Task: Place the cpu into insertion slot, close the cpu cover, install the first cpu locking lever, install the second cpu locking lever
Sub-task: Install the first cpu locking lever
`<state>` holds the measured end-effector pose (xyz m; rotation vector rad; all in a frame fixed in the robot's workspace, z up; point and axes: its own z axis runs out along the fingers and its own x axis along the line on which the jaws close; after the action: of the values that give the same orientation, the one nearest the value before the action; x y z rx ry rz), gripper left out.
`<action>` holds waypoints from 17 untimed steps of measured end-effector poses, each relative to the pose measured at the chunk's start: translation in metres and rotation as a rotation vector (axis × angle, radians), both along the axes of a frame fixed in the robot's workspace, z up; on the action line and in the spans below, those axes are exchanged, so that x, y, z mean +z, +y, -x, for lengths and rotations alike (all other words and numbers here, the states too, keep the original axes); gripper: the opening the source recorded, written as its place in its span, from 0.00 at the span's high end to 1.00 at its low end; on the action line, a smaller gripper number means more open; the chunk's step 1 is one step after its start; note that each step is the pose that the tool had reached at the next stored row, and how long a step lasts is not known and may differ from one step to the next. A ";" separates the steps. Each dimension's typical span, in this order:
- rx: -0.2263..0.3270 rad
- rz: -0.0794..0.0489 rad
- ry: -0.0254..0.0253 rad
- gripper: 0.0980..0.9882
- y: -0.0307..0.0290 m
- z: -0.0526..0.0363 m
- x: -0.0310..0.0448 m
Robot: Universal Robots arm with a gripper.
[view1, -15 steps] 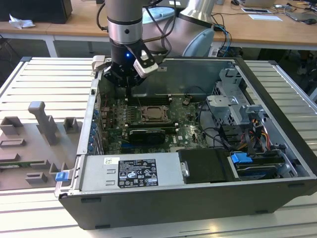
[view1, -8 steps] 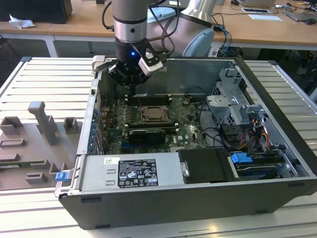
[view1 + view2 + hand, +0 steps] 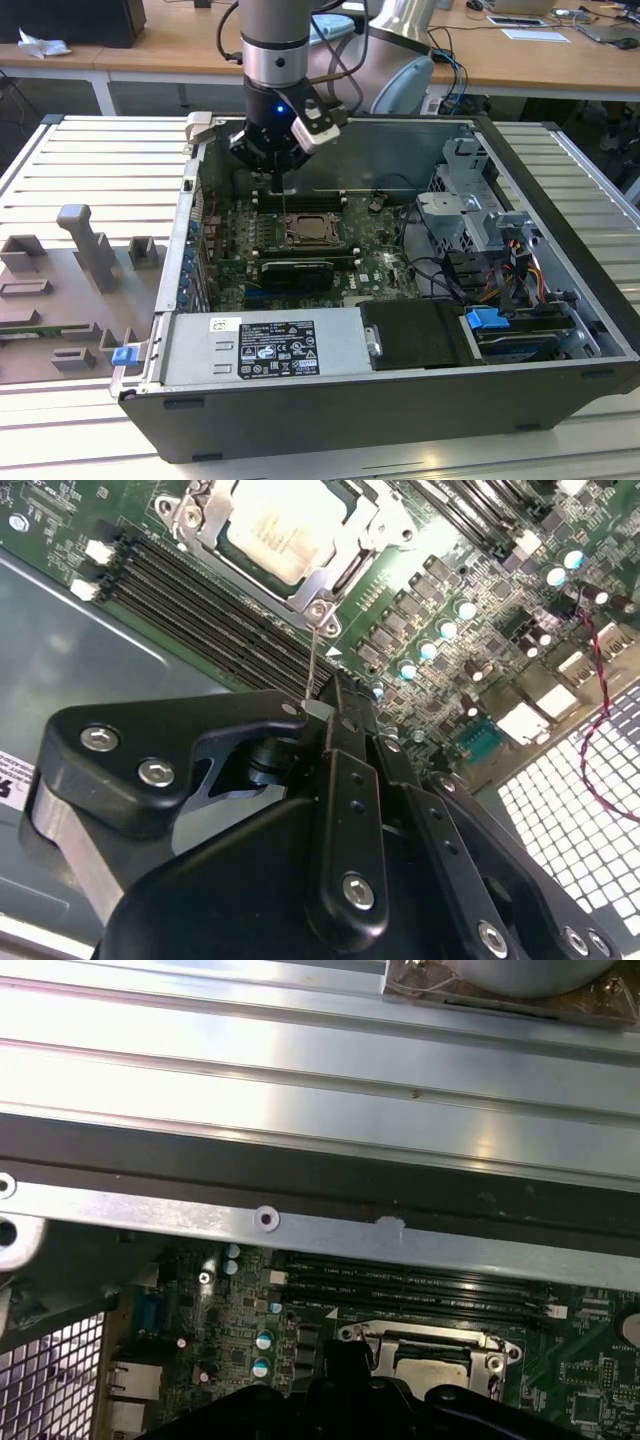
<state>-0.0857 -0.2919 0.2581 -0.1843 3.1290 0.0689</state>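
Observation:
The cpu (image 3: 272, 530), a pale silver square, lies in the insertion slot (image 3: 307, 232) on the green motherboard (image 3: 385, 262). The cpu cover (image 3: 296, 592), a silvery frame, lies flat around it. A thin wire cpu locking lever (image 3: 314, 660) rises from the socket's corner to my gripper (image 3: 318, 712), whose fingers are shut on its upper end. In the exterior view my gripper (image 3: 278, 170) hangs just behind the socket, with the lever (image 3: 283, 200) running down from it. The first wrist view has the socket (image 3: 432, 1352) past the gripper's black body.
Long memory slots (image 3: 200, 600) run beside the socket. A black card (image 3: 295, 270) lies in front of it. The power supply (image 3: 265, 345) fills the case's front, with a drive cage (image 3: 470, 210) and cables (image 3: 520, 270) at the exterior view's right. Grey fixtures (image 3: 90, 250) stand outside.

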 end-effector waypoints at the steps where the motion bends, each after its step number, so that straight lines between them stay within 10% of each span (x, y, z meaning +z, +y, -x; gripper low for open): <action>1: 0.000 0.000 0.0000 0.99 0.0000 -0.0005 0.0000; 17: 0.000 0.000 0.0001 0.99 0.0000 -0.0301 -0.0033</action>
<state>-0.0556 -0.2919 0.2548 -0.1842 3.1291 0.0689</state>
